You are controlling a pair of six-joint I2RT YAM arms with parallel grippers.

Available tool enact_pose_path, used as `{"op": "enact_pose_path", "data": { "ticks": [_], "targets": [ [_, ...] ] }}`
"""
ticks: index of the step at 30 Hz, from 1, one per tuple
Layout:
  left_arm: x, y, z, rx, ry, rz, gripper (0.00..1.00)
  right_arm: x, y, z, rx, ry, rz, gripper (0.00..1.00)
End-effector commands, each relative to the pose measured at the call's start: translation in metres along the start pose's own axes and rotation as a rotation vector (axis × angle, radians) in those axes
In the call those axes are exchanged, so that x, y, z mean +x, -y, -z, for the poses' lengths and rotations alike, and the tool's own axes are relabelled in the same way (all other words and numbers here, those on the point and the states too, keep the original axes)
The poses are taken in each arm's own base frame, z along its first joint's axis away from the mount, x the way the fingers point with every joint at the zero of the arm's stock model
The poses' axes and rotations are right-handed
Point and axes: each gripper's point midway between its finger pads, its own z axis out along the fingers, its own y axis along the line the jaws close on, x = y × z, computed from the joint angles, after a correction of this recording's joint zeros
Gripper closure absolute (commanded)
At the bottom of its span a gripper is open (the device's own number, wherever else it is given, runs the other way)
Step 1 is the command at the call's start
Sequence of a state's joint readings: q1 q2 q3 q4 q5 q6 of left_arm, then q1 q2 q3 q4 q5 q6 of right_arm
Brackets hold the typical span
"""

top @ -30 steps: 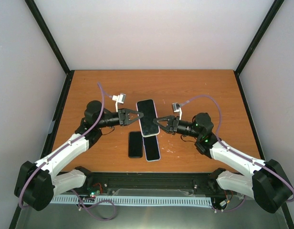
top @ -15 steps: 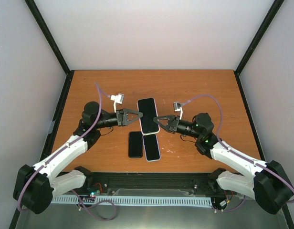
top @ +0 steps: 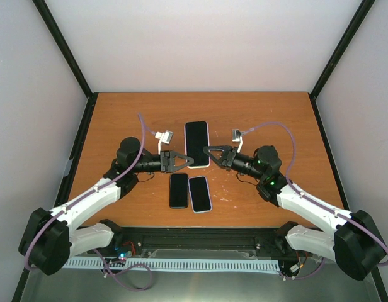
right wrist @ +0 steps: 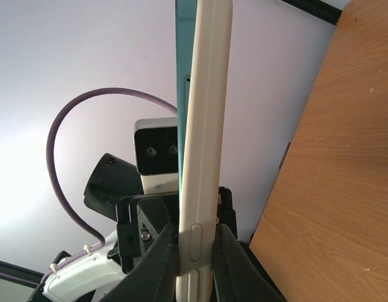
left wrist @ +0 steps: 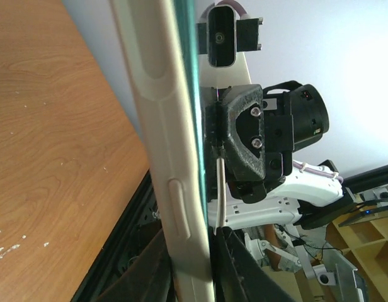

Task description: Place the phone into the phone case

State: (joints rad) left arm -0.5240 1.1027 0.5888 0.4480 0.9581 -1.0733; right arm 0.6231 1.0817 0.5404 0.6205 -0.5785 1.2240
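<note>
A phone with a black screen and teal edge sits inside the rim of a white phone case [top: 196, 143], held above the table's middle. My left gripper [top: 188, 161] is shut on its near-left edge and my right gripper [top: 210, 150] is shut on its right edge. In the left wrist view the white case edge [left wrist: 171, 157] runs up between my fingers, with the gripper [left wrist: 193, 267] closed on it. In the right wrist view the case edge [right wrist: 205, 126] stands upright with a teal strip on its left, and the gripper [right wrist: 195, 251] clamps it.
A small black phone [top: 178, 190] and a phone with a pale rim [top: 199, 194] lie side by side on the wooden table [top: 118, 119], just nearer than the held case. Black frame posts stand at the far corners.
The cased phone has moved toward the far side and straightened, and it no longer overlaps the pale-rimmed phone. The left gripper moved slightly nearer and the right one slightly farther.
</note>
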Motion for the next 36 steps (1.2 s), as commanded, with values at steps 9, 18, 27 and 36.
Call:
{"op": "enact_pose_path", "data": {
  "ticks": [9, 18, 27, 36],
  "targets": [
    [-0.016, 0.016, 0.0, -0.026, 0.036, -0.113, 0.63, 0.004, -0.021, 0.003, -0.066, -0.023, 0.109, 0.91],
    [-0.041, 0.043, 0.022, -0.009, 0.151, -0.185, 0.41, 0.033, -0.033, 0.019, -0.173, -0.118, 0.166, 0.91],
    [-0.052, 0.065, 0.029, 0.057, 0.218, -0.209, 0.45, 0.049, -0.047, 0.028, -0.24, -0.183, 0.197, 0.91],
    [-0.053, 0.062, 0.029, 0.052, 0.227, -0.213, 0.82, 0.054, -0.04, 0.03, -0.229, -0.191, 0.187, 0.9]
  ]
}}
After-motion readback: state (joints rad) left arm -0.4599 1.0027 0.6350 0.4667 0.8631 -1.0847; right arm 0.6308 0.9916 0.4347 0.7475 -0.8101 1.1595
